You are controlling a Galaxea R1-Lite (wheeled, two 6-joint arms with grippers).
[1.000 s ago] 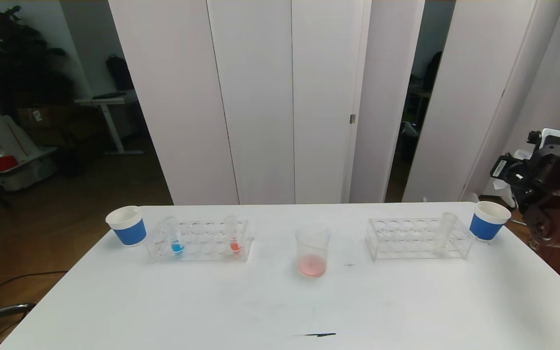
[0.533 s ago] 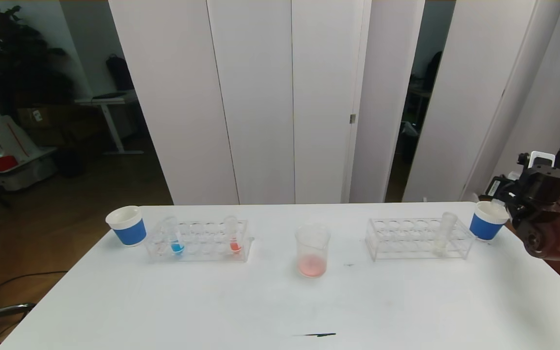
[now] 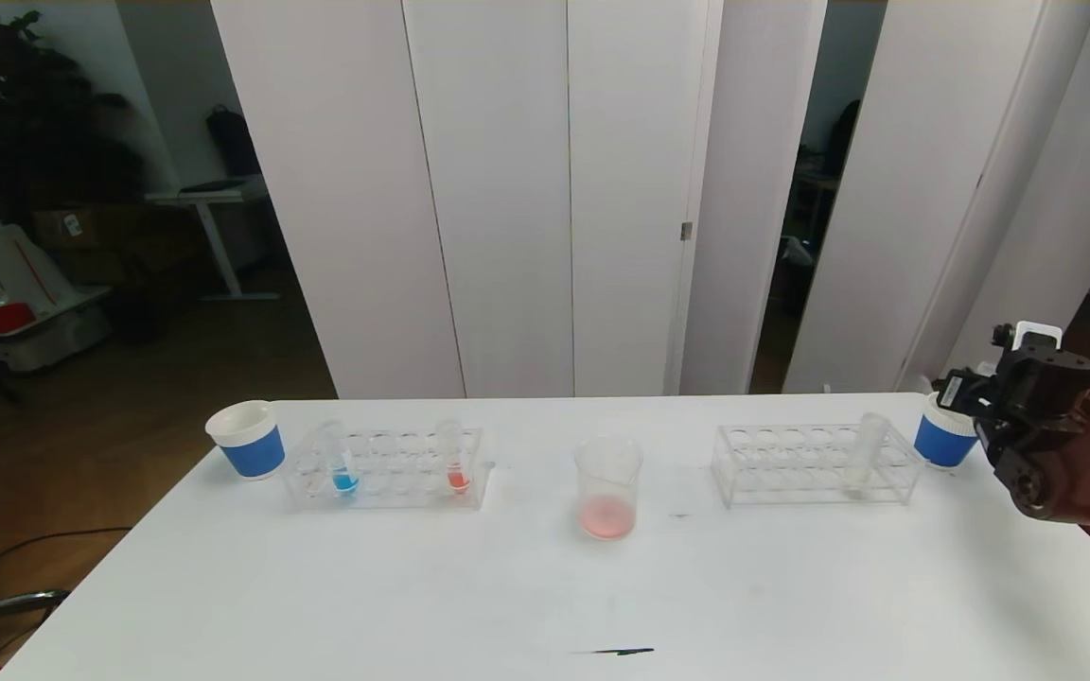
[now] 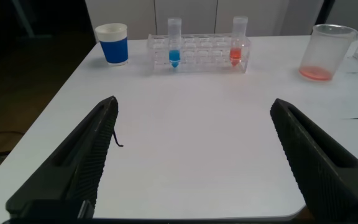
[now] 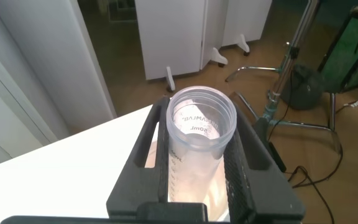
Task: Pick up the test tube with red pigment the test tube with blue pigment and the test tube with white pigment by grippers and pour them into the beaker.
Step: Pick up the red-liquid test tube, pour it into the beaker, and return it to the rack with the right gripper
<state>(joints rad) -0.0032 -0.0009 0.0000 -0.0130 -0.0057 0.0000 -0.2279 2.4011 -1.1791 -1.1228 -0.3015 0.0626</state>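
Right tool (image 5: 194, 168) is clamped on a clear empty tube (image 5: 199, 134) at the paper cup on the surface's (image 3: 545, 586) far-right corner; left tool (image 4: 194, 155) gapes wide at its near-left corner.

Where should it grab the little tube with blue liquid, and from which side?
Probably best: grip the test tube with blue pigment by its bare upper part, below the mouth, coming from the near side of the table. It stands upright in the clear rack, whose frame encloses its lower half, and a paper cup stands beside the rack's left end.
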